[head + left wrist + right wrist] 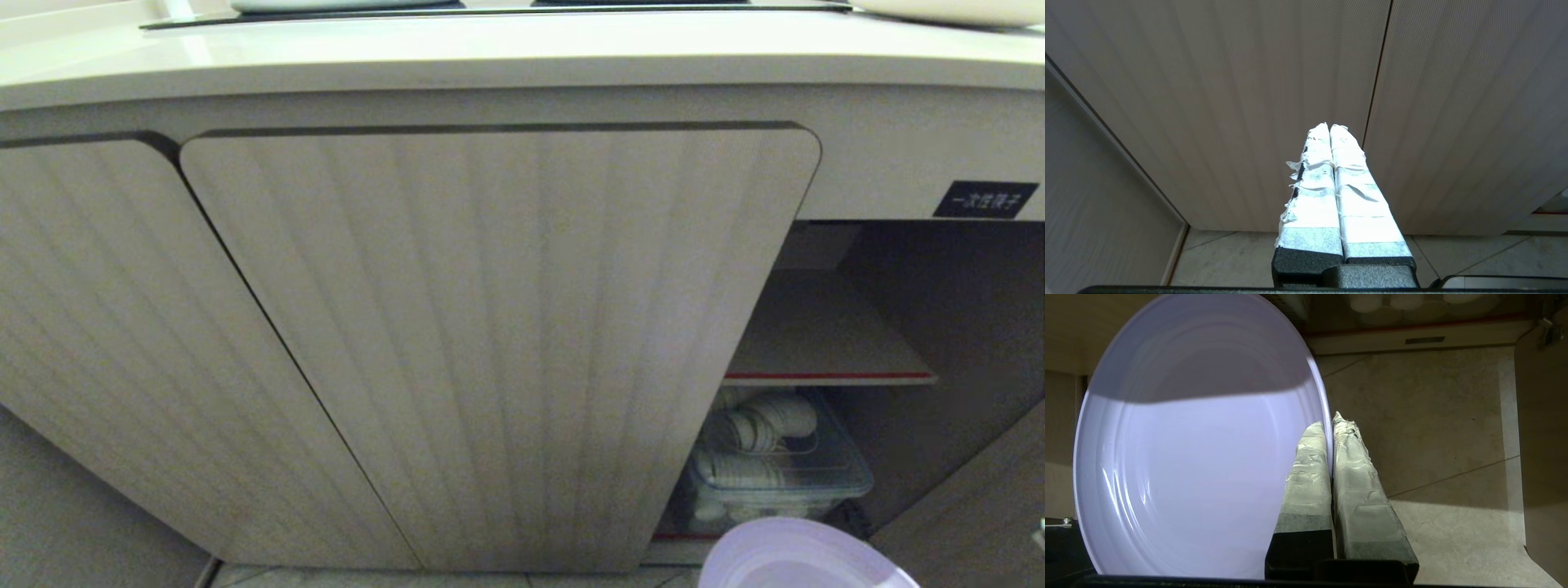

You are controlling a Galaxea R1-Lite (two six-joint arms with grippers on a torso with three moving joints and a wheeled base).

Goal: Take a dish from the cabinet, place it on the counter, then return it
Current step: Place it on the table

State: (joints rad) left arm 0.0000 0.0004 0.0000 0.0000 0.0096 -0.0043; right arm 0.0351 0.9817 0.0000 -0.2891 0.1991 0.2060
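Smooth lavender plastic dish (1188, 457); ribbed matt wood-grain cabinet (490, 327) doors; glossy cream counter (408, 57)

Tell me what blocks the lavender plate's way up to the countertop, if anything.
Nothing visible does. The right gripper is shut on the dish by its rim, low in front of the open cabinet bay. In the head view only open air lies between the dish and the counter edge above.

Soft blur, glaring counter (408, 57), shadowed cabinet (939, 327)
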